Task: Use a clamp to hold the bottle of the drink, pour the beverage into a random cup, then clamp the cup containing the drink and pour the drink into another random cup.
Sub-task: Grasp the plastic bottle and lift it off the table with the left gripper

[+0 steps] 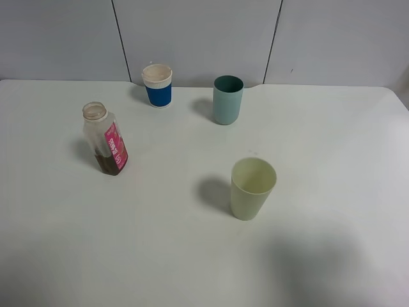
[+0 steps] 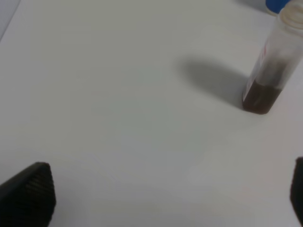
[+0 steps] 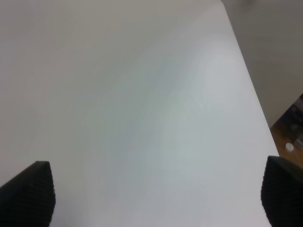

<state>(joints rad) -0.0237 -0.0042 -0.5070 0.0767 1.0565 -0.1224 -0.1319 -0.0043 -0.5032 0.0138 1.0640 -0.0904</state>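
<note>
My left gripper gapes wide and right gripper is part open, both empty; the uncapped bottle stands ahead of the left, ready for clamping

The left fingers are spread wide, with bare table between them and ahead. The bottle stands ahead, off toward one finger's side, the first thing in the way; a blue cup sits just beyond it. The right fingers, spread part way, have only bare table ahead, with the table's edge running off to one side.
</note>
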